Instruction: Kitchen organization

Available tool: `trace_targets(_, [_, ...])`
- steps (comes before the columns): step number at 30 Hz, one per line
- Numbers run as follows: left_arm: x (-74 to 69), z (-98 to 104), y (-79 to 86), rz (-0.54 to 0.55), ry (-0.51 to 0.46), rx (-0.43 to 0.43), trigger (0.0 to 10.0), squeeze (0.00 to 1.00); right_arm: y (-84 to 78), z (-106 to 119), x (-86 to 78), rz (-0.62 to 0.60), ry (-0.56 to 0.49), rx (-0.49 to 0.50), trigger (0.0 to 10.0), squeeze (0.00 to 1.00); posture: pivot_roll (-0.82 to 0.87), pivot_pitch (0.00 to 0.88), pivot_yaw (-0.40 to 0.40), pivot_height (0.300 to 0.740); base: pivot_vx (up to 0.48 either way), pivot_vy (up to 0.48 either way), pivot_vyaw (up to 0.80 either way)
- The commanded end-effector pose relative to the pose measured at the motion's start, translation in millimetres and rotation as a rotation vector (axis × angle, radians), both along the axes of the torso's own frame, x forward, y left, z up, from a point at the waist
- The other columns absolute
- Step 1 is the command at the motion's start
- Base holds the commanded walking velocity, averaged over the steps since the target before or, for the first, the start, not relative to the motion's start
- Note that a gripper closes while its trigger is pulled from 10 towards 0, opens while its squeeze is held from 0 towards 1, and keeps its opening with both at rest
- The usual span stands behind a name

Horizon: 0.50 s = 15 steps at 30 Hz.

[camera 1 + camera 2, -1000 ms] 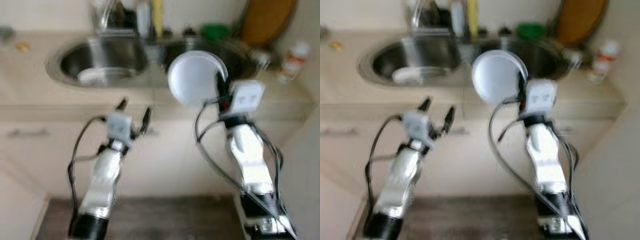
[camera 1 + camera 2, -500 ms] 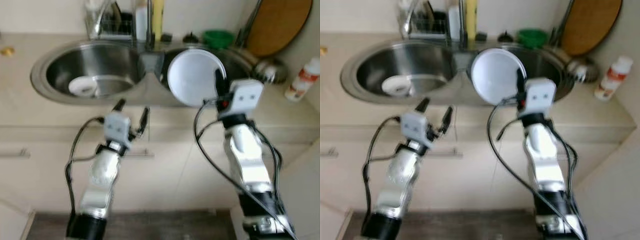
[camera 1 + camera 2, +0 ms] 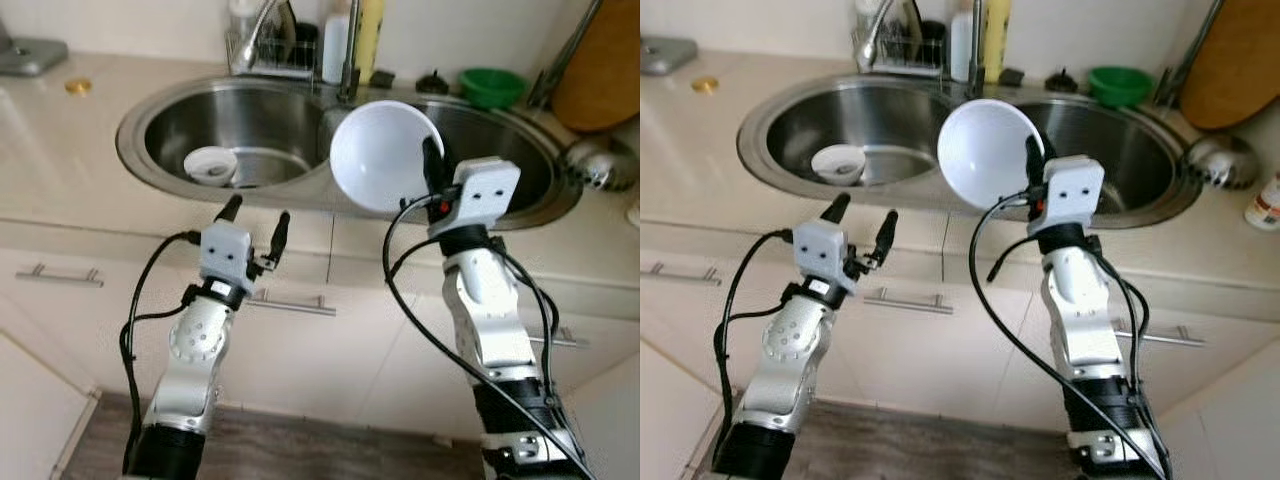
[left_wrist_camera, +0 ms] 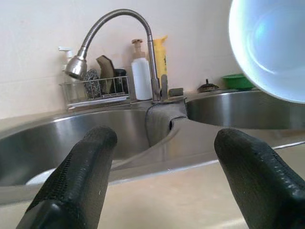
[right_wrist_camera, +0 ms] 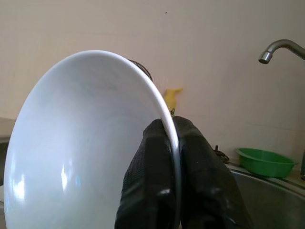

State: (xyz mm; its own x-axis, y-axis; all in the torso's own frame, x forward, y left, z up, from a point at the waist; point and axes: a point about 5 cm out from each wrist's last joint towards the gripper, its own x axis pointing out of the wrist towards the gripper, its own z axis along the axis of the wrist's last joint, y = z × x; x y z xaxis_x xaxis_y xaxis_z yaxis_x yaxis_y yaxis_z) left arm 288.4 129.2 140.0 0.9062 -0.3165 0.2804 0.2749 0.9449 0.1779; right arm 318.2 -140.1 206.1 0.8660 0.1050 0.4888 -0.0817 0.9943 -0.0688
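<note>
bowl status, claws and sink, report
Right claw shut on white bowl, held on edge over the sink divider. Left claw open, idle at counter front. Small white dish in left basin; faucet behind.

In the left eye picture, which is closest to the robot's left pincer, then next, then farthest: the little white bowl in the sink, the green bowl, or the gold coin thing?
From the left pincer:
1. Small white bowl, in the left basin just beyond it.
2. Gold round thing, on the counter, far to the left.
3. Green bowl, behind the right basin, across the sink.
</note>
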Motion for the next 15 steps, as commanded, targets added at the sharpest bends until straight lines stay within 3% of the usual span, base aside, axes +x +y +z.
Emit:
trace_targets(1, [0.0, 2.2, 1.0, 0.001, -0.009, 0.003, 10.0, 0.00, 1.1, 4.9, 0.5, 0.003, -0.017, 0.013, 0.0, 0.00, 0.00, 0.000, -0.059, 0.740, 0.251, 0.000, 0.00])
trace_targets(15, [0.8, 4.3, 1.1, 0.002, -0.018, -0.005, 10.0, 0.00, -2.1, 4.1, 3.2, -0.018, -0.007, 0.017, 0.0, 0.00, 0.00, 0.000, -0.061, 0.740, 0.308, 0.000, 0.00])
